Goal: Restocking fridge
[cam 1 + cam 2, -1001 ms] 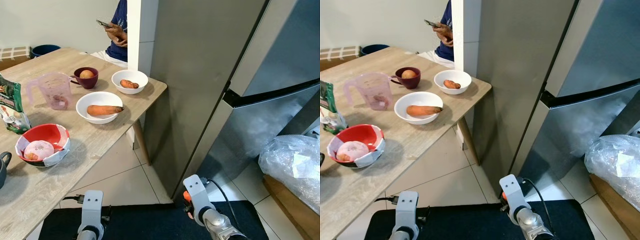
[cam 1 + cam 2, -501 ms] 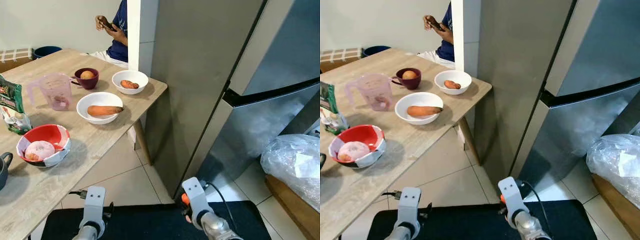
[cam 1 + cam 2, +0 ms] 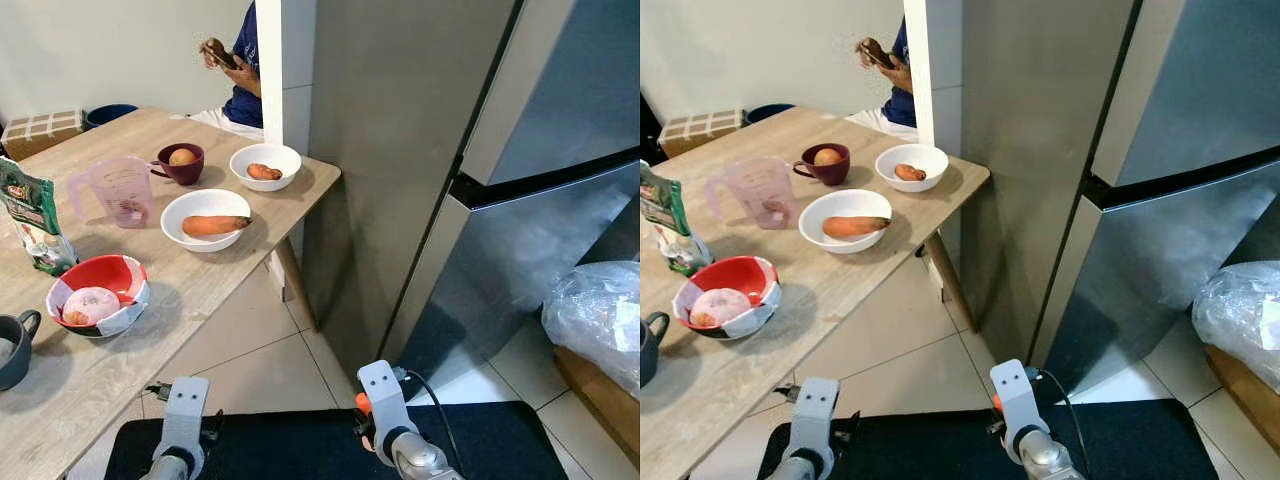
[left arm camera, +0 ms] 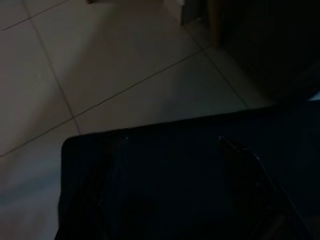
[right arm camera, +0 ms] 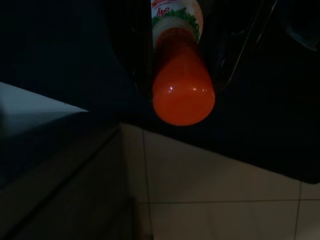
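Right end effector (image 5: 182,65) clenched on orange bottle (image 5: 183,87), held low at robot's right side above dark mat (image 3: 480,440). Left end effector hangs idle over same mat; finger state cannot tell. Fridge (image 3: 420,150) ahead, doors closed. Counter (image 3: 200,290) to left carries bowl with carrot (image 3: 215,224), more bowls, jug. Person sits beyond counter.

Step, judged: carrying bottle to fridge. Next move needs door opened, likely by free left arm, before bottle goes in.
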Controlling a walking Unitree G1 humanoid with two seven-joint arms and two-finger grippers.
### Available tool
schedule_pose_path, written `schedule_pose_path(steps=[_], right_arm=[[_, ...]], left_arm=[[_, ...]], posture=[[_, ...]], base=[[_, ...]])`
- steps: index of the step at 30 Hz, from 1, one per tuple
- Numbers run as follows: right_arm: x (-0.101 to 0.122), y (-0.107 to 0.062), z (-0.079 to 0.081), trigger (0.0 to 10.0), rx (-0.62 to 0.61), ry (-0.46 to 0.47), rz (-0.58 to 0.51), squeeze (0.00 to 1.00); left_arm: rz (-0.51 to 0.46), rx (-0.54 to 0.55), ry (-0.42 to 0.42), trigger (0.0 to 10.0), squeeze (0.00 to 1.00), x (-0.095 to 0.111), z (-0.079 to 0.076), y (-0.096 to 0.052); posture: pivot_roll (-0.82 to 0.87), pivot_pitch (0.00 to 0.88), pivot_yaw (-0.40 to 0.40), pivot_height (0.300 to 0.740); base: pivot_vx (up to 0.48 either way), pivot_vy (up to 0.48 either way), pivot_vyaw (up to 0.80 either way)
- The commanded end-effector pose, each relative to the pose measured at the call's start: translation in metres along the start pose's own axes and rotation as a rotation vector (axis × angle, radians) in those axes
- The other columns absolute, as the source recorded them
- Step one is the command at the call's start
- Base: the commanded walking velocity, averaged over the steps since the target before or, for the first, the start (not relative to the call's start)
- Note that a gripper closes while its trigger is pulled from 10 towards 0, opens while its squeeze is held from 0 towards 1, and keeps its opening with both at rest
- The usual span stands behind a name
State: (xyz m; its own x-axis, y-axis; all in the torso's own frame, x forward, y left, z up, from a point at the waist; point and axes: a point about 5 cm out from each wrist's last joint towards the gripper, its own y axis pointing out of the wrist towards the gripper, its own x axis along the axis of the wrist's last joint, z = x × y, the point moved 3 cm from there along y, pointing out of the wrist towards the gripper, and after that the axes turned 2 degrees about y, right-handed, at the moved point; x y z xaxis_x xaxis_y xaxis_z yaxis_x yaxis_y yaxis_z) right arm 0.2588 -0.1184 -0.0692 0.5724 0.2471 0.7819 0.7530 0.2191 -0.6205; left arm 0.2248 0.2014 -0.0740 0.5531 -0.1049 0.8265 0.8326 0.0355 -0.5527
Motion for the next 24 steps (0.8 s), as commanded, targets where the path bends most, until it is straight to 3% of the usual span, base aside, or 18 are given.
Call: schedule_pose_path(steps=[1,5,15,24], right_arm=[[-0.001,-0.001,-0.008,10.0,-0.026,0.014,0.003,0.0],[-0.002,-0.002,-0.013,10.0,-0.031,-0.005,0.008,0.0],[-0.001,-0.002,-0.014,10.0,-0.041,-0.012,0.002,0.0],[0.0,-0.002,-0.014,10.0,-0.031,-0.032,0.001,0.0]], left_arm=[[0.011,0.021,-0.028,10.0,0.0,-0.004,0.0,-0.002],[0.024,-0.001,-0.026,10.0,0.0,-0.007,-0.008,-0.002],[0.023,-0.005,-0.021,10.0,0.0,-0.006,-0.011,-0.002],[0.024,-0.007,-0.038,10.0,0.0,-0.007,-0.016,-0.001]], posture=[[0.02,0.034,-0.038,0.74],[0.01,0.031,-0.054,0.74],[-0.01,0.027,-0.062,0.74],[-0.02,0.032,-0.073,0.74]], base=[[0.0,0.0,0.0],[0.0,0.0,0.0],[0.0,0.0,0.0],[0.0,-0.333,0.0]])
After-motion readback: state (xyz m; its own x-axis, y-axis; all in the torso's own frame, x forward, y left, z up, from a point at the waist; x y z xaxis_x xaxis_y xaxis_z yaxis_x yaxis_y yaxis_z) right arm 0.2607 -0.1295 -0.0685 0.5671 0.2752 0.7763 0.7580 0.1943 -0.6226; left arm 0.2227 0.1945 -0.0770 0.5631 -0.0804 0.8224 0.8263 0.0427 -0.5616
